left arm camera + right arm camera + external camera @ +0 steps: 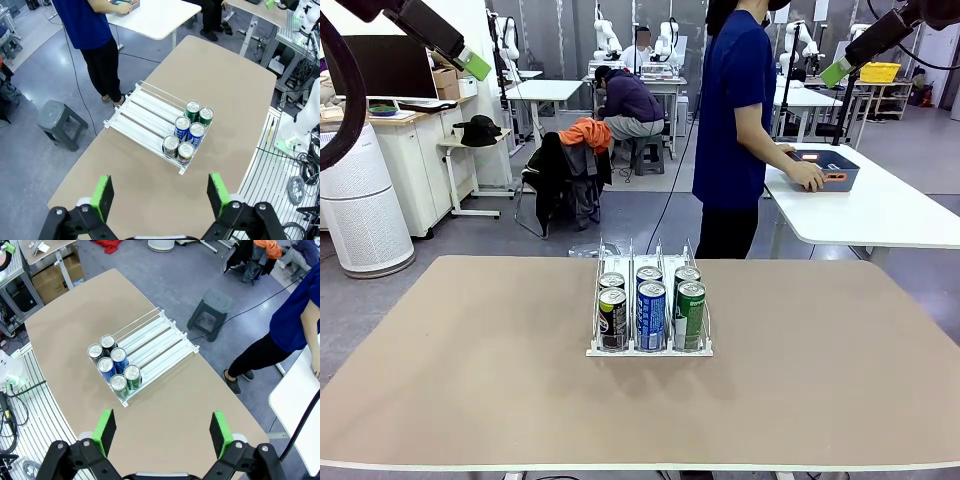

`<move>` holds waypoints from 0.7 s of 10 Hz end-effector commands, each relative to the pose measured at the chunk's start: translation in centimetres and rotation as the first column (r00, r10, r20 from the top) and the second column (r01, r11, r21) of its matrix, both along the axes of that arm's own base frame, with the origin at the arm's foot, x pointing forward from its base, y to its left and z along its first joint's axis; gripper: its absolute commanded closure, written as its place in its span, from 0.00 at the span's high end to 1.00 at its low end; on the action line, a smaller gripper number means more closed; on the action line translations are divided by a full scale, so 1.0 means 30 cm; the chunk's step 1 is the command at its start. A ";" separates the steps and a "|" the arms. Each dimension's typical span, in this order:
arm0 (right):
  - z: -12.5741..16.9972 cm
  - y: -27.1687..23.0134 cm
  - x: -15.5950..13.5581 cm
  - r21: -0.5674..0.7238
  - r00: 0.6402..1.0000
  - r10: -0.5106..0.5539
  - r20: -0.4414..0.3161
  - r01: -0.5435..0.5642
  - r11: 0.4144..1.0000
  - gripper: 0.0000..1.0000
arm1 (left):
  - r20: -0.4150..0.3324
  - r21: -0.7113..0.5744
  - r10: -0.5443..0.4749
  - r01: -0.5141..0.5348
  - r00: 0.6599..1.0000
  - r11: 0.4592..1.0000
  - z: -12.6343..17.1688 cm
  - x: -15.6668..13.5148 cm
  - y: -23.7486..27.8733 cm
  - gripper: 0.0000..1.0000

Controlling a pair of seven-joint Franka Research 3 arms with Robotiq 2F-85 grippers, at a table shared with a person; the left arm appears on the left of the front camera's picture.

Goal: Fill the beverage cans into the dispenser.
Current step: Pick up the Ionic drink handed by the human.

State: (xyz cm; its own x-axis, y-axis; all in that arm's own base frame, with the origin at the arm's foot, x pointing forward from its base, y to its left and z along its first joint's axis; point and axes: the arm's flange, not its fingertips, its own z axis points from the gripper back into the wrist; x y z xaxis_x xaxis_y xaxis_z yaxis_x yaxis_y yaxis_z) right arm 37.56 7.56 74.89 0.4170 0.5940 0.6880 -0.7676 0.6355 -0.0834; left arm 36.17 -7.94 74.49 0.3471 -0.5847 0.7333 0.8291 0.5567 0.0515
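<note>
**Dispenser point(596, 350) position:** centre of the tan table point(470, 380), lanes running away from the robot.

**Load state:** six beverage cans stand upright at the robot-side end, two per lane — black cans point(612, 318) left, blue cans point(651, 315) middle, green cans point(690, 314) right. Each pair sits close, one behind the other. The far part of every lane is bare.

**Left gripper point(160, 187) and right gripper point(162, 424):** both are high above the table, fingers spread wide, with nothing between the green pads point(102, 196).

**Person:** standing at the far edge, one hand point(810, 180) on a blue-grey tub point(835, 165) on the neighbouring white table.

**Handling, as judged:**
- The cans are likely rigid if full but thin-walled, so excess squeeze could dent them.
- The painted metal looks smooth and is probably slippery.
- The slim, tall form would tip easily.
- Take hold across the body at mid-height or slightly above, pads flat on the wall.
- Keep the can vertical — each lane is only one can wide.
</note>
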 end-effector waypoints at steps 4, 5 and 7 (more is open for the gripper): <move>-0.003 0.002 -0.001 0.000 1.000 -0.001 -0.001 0.001 1.000 1.00 | -0.007 -0.003 0.010 -0.010 1.000 1.000 -0.001 0.002 0.001 1.00; -0.003 0.002 -0.001 0.000 1.000 -0.001 -0.001 0.001 1.000 1.00 | -0.007 -0.003 0.010 -0.010 1.000 1.000 -0.001 0.002 0.001 1.00; -0.003 0.002 -0.001 0.000 1.000 -0.001 -0.001 0.001 1.000 1.00 | -0.007 -0.003 0.010 -0.010 1.000 1.000 -0.001 0.002 0.001 1.00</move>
